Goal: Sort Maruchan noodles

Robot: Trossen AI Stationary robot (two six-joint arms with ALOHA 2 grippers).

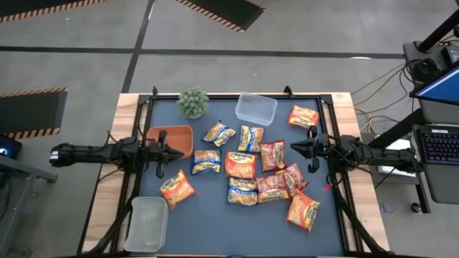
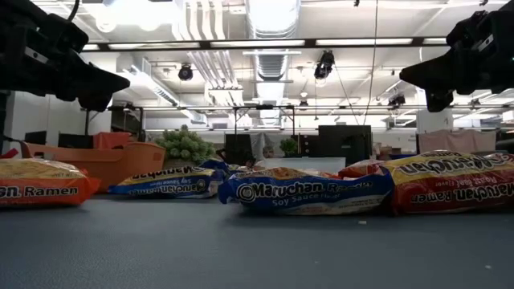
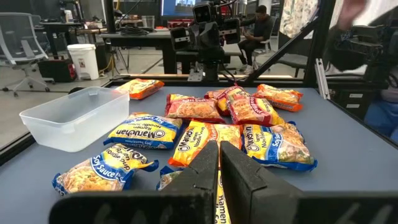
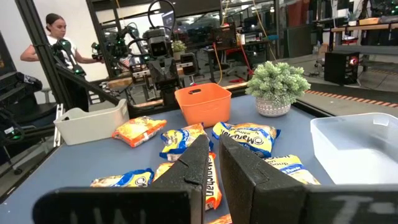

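I see the Maruchan noodles (image 1: 244, 172) scattered flat on the dark surface (image 1: 215, 229), most just right of the orange tray (image 1: 172, 140). My left gripper (image 1: 159, 153) hovers over that tray, fingers together and empty. My right gripper (image 1: 311, 149) hangs across the pile from the tray, fingers together, holding nothing.

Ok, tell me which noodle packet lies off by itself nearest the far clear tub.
The orange packet at the far right corner of the mat, just right of the far clear tub. It lies alone; the other packets cluster mid-mat or nearer the front.
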